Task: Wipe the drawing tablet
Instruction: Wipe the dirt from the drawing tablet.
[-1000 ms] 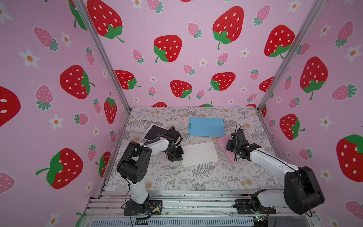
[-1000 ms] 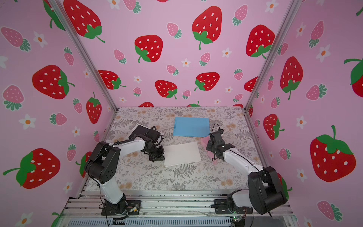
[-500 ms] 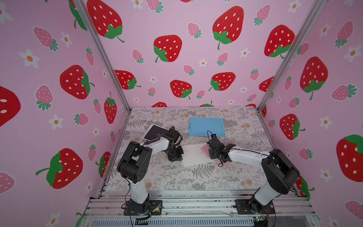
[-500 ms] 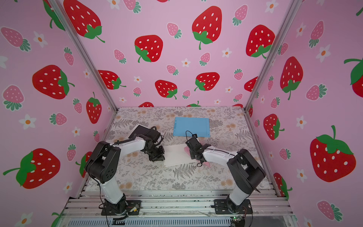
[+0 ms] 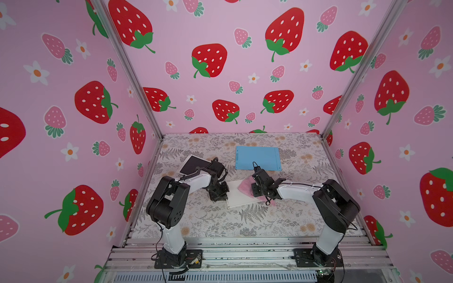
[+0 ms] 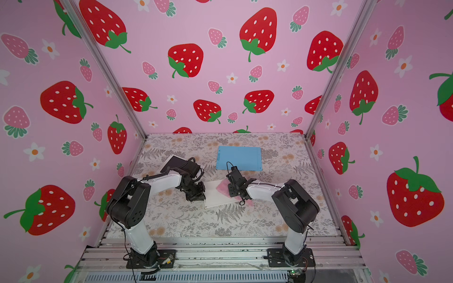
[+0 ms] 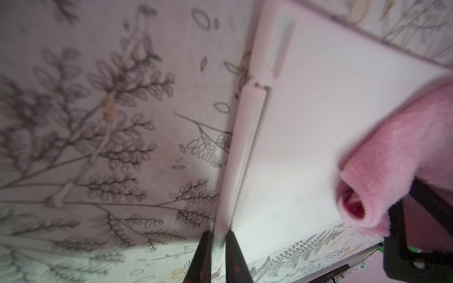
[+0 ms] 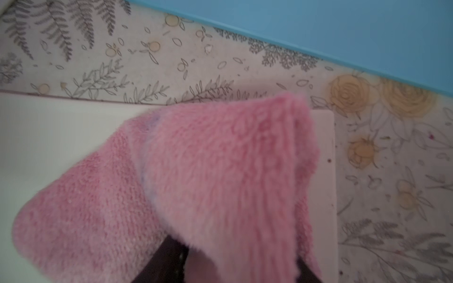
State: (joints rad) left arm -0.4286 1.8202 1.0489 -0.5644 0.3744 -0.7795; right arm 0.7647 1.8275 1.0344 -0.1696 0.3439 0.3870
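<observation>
Item: white tablet (image 5: 241, 196), long axis left-right; my left gripper (image 7: 218, 254) pinches its left edge, my right gripper (image 5: 257, 188), part open under the pink cloth (image 5: 247, 187), sits on its right end.

Three pink walls (image 5: 232, 29) enclose the workspace, printed with large red strawberries, smaller pink strawberries and white flowers with orange centres. Grey metal corner posts (image 5: 127, 71) run along the seams where the back wall meets the side walls, slanting outward toward the top in both top views. The table (image 5: 220, 220) is covered with a pale cloth patterned in grey ferns, leafy sprigs and yellow-orange blossoms. Along its near edge lies a band of silver aluminium rails (image 5: 245, 252), with a perforated metal strip below them. The light is soft and even, casting only faint shadows on the cloth.
</observation>
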